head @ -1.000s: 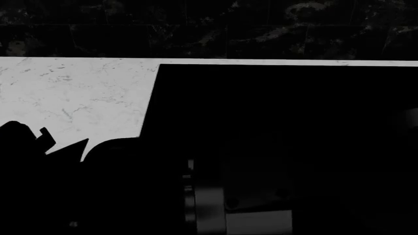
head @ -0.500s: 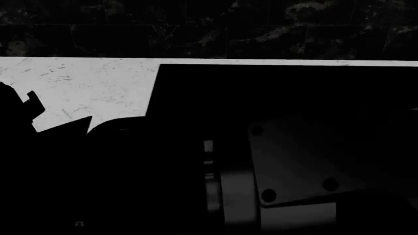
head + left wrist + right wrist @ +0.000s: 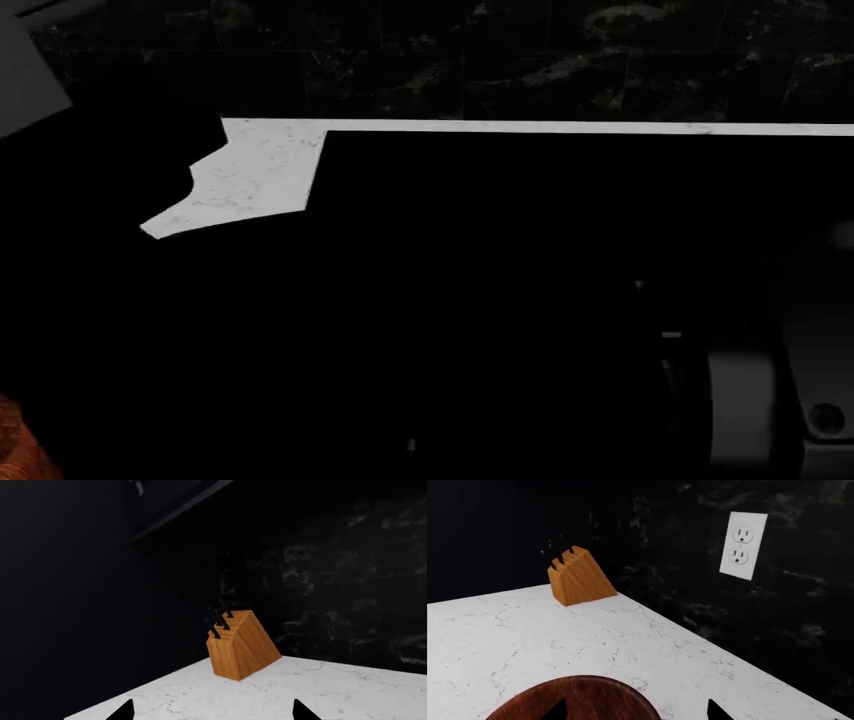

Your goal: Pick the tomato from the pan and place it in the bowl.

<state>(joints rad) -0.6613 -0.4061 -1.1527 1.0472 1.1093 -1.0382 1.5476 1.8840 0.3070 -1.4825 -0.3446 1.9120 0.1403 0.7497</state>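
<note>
One wooden knife block (image 3: 579, 579) stands on one white marble bench (image 3: 527, 635), with three dark knife handles (image 3: 220, 620) protruding from its slots. One reddish-brown bowl (image 3: 580, 700) sits on the bench, its rim partly cut off at six o'clock in the right wrist view. One white wall outlet (image 3: 742, 545) with two sockets is mounted on the dark backsplash.

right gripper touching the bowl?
Cannot tell. Right wrist view shows the right gripper fingertips overlapping the bowl rim at the frame edge; no contact or gap is plain.
</note>
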